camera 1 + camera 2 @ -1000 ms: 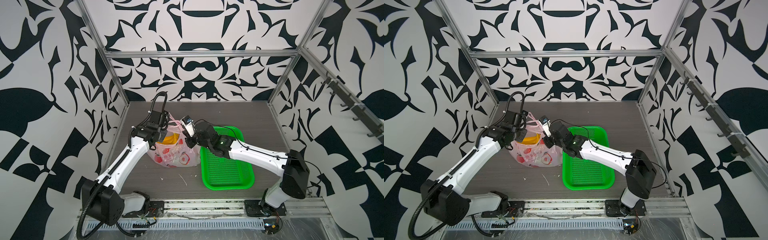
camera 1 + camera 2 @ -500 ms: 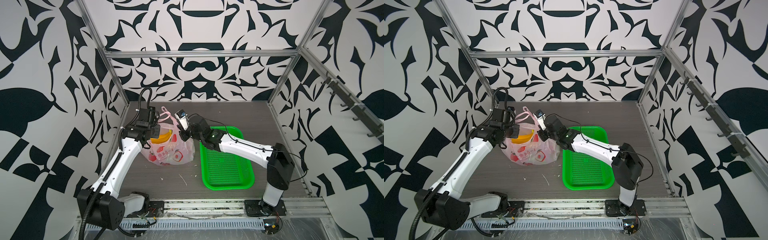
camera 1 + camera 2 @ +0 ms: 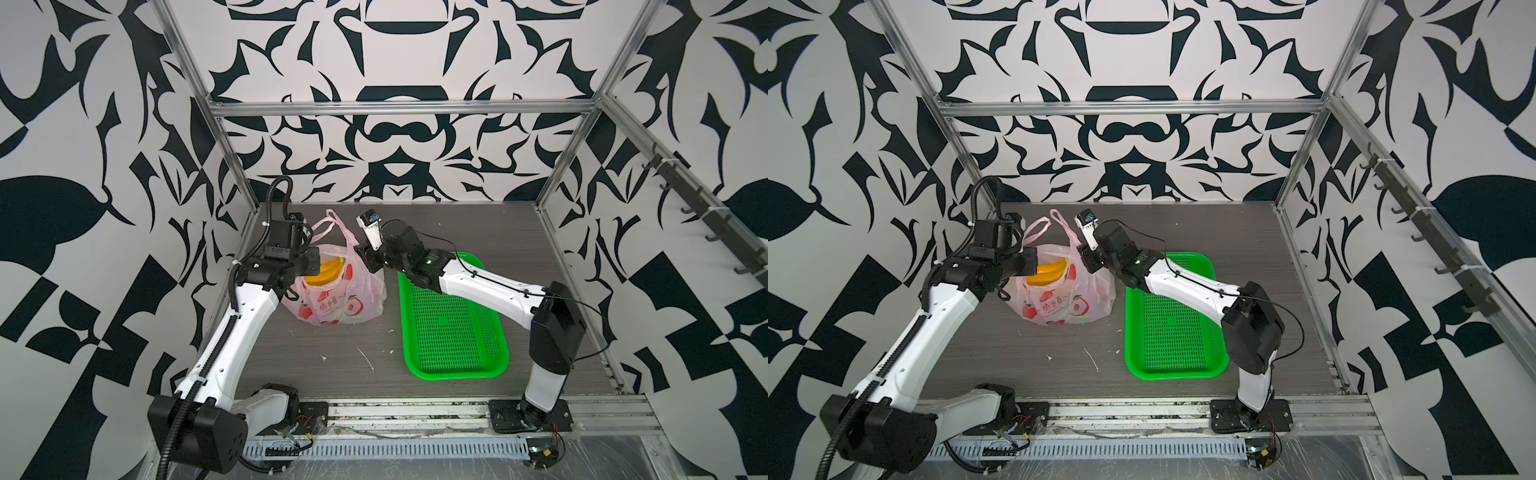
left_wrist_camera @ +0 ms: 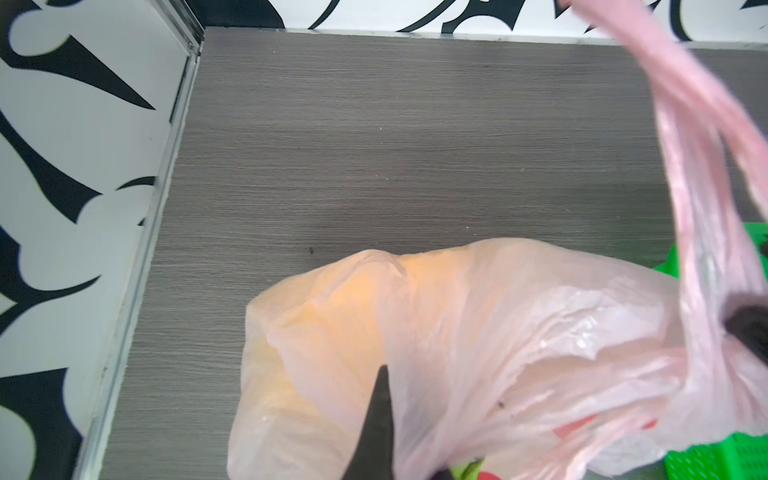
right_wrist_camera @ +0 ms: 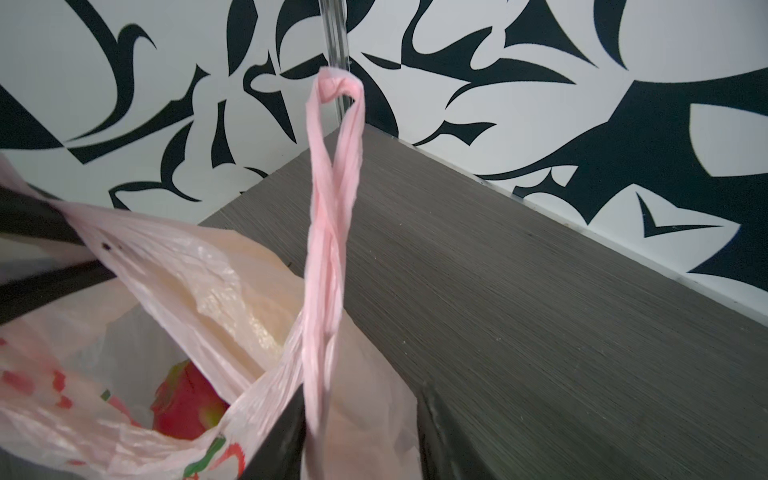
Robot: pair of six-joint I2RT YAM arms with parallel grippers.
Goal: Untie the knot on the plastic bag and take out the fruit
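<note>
You are at the turn from untying to unloading, as I judge it: no knot shows, and the plastic bag (image 3: 332, 303) sits on the table (image 3: 457, 232) just beside the green basket (image 3: 457, 374) with its mouth spread wide. Your left gripper (image 3: 311, 269) is clamped on the bag's left rim and pulls the film taut. Your right gripper (image 5: 361, 415) has its jaws apart; one handle loop (image 5: 332, 232) stands loose between them, not pinched. The fruit lies inside, with bananas (image 3: 328, 268) on top and a dragon fruit (image 5: 187, 399) lower down. Next, reach the right gripper into the mouth for the bananas, and mind the loop snagging a finger.
</note>
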